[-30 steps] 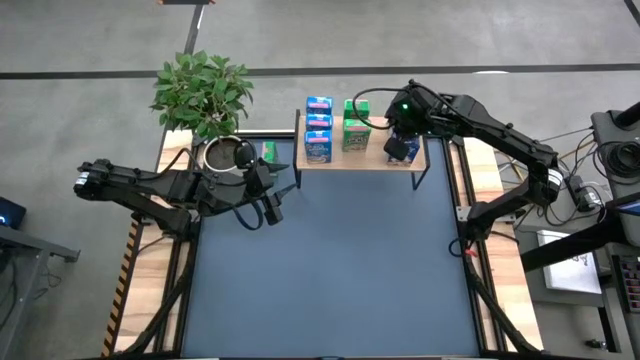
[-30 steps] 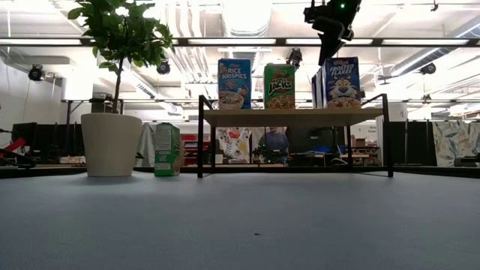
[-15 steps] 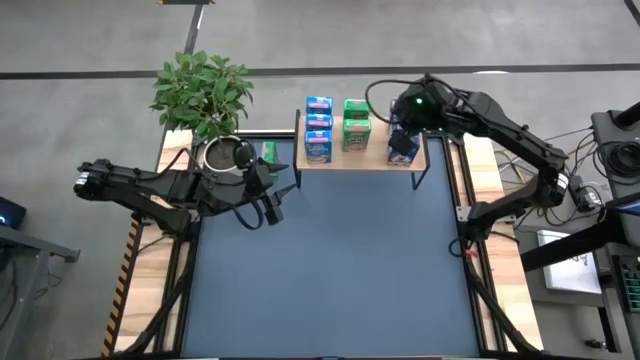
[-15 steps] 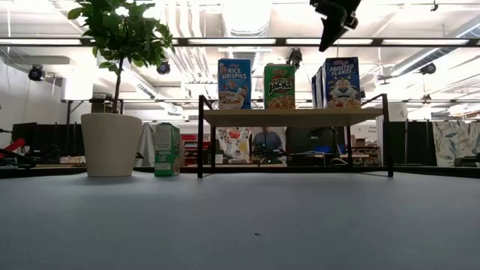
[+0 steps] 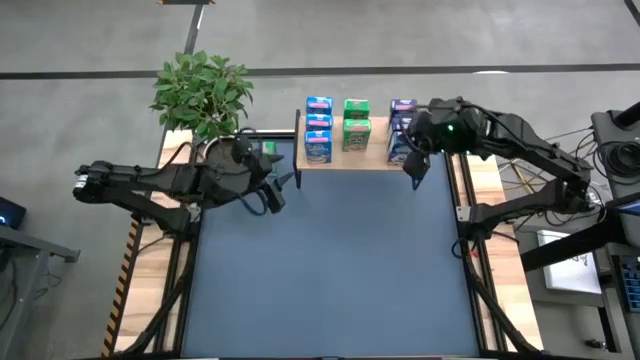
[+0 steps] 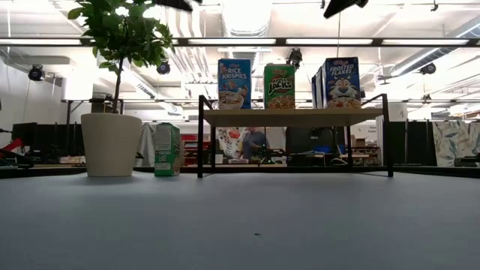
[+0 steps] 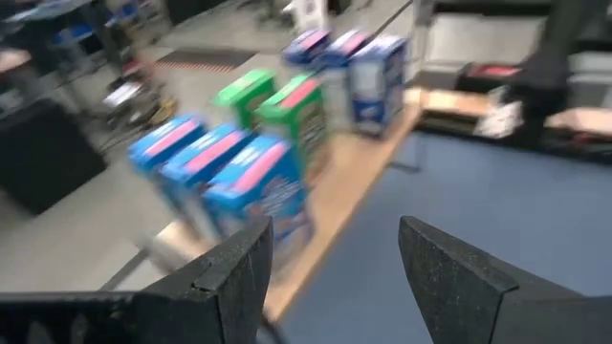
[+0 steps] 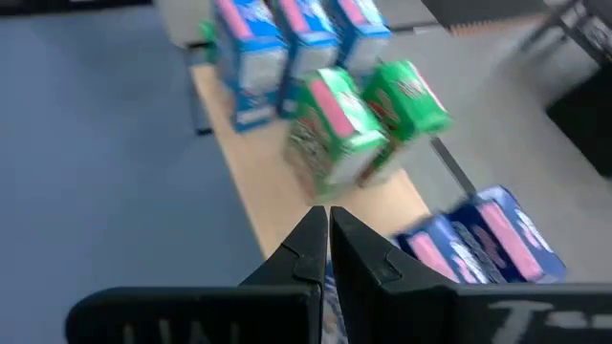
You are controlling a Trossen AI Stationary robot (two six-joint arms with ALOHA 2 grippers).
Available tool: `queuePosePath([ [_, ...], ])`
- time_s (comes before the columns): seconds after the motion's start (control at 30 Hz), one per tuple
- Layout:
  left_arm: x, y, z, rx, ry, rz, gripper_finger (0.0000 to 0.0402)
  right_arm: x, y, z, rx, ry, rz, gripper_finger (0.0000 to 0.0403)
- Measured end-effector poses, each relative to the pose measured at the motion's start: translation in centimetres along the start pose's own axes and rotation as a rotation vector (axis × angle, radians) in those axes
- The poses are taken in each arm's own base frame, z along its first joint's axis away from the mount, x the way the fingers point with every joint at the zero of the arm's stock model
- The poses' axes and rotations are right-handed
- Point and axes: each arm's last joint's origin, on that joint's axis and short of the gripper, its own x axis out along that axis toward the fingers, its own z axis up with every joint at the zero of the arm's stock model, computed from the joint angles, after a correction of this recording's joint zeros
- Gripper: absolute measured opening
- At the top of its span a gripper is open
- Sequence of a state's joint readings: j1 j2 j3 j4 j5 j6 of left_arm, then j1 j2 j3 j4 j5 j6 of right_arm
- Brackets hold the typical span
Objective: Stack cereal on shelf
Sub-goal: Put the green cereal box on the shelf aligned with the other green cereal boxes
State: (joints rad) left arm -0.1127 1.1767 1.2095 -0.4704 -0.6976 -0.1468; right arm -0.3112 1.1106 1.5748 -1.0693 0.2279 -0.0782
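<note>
The light-wood shelf [image 5: 375, 160] stands at the table's far edge. On it stand light blue cereal boxes [image 5: 318, 130], green ones [image 5: 355, 125] and dark blue ones [image 5: 402, 128], all upright. One more green box [image 6: 167, 150] stands on the table mat left of the shelf, beside the plant pot. My right gripper [image 5: 413, 170] hovers shut and empty above the shelf's near right corner, high over the boxes [image 8: 328, 239]. My left gripper [image 5: 272, 195] hangs open and empty in the air left of the shelf, pointing toward the boxes [image 7: 330, 277].
A potted plant [image 5: 205, 90] in a white pot [image 6: 111, 144] stands at the far left corner. The blue mat [image 5: 330, 270] lies across the table in front of the shelf. The shelf's black legs [image 6: 200, 135] stand on the mat.
My right gripper, shut all along, has pulled away from the dark blue boxes on the shelf, rising and moving toward the table's right and near edges. The boxes stay upright where they were. My left gripper has turned a little toward the shelf.
</note>
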Motion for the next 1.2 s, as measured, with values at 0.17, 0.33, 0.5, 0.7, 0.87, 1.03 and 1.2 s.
queuePosePath([
  [0.17,1.8,3.4,-1.1,-0.053,0.138,0.163,0.021,-0.9,1.5,0.0,-0.028,-0.043,0.059,0.0009],
  [0.33,3.6,6.6,-3.3,-0.138,0.269,0.32,0.021,-1.3,2.5,0.0,-0.048,-0.059,0.097,0.0009],
  [0.5,5.6,8.3,-6.0,-0.206,0.348,0.294,0.021,-1.3,2.9,0.1,-0.06,-0.063,0.113,0.0009],
  [0.7,7.2,10.0,-9.0,-0.29,0.386,0.319,0.021,-1.1,3.0,0.2,-0.06,-0.062,0.11,0.0009],
  [0.87,7.9,10.5,-11.0,-0.326,0.383,0.349,0.021,-0.9,3.0,0.2,-0.054,-0.056,0.111,0.0009],
  [1.03,8.5,10.4,-12.3,-0.357,0.338,0.351,0.021,-0.9,3.0,0.2,-0.048,-0.055,0.111,0.0009],
  [1.2,9.4,10.2,-13.9,-0.376,0.31,0.391,0.021,-0.9,3.0,0.2,-0.036,-0.054,0.112,0.0009],
])
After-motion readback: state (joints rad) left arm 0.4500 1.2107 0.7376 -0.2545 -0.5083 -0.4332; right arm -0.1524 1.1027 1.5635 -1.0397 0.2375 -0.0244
